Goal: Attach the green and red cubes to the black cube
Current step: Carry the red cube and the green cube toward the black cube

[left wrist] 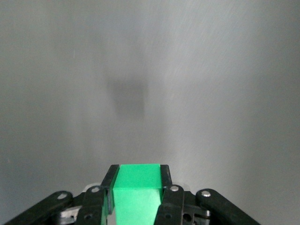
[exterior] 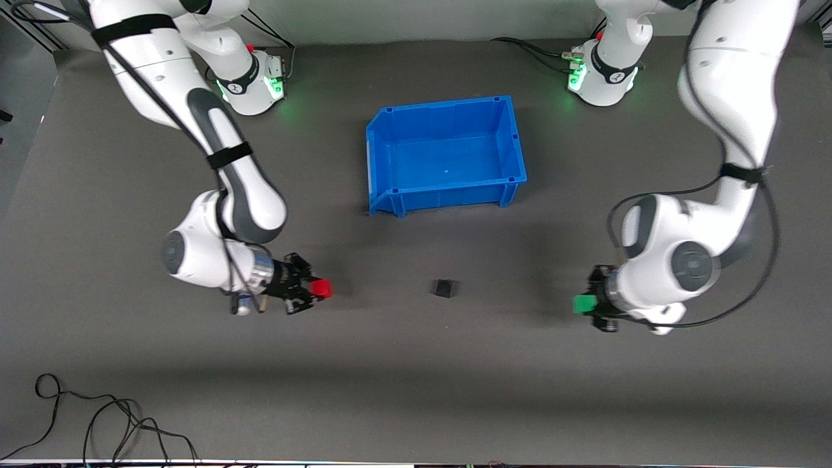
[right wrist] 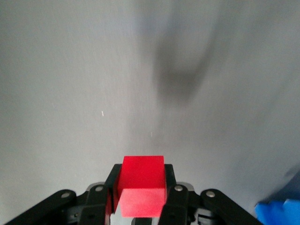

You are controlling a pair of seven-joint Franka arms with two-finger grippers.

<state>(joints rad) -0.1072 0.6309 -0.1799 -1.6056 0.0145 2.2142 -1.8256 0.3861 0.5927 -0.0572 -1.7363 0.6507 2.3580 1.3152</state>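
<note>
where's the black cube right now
In the front view the black cube sits on the mat, nearer the camera than the blue bin, between the red cube and green cube.

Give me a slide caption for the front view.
Right gripper holds the red cube, left gripper the green cube, black cube between them.

The front view looks down from high across the dark grey table mat point(exterior: 416, 390), facing both arm bases along its top edge and taking in the open blue plastic bin point(exterior: 447, 156). Each wrist view sits close above its own gripper, looking along the fingers at the mat. A corner of the bin point(right wrist: 280, 213) also shows in the right wrist view.
</note>
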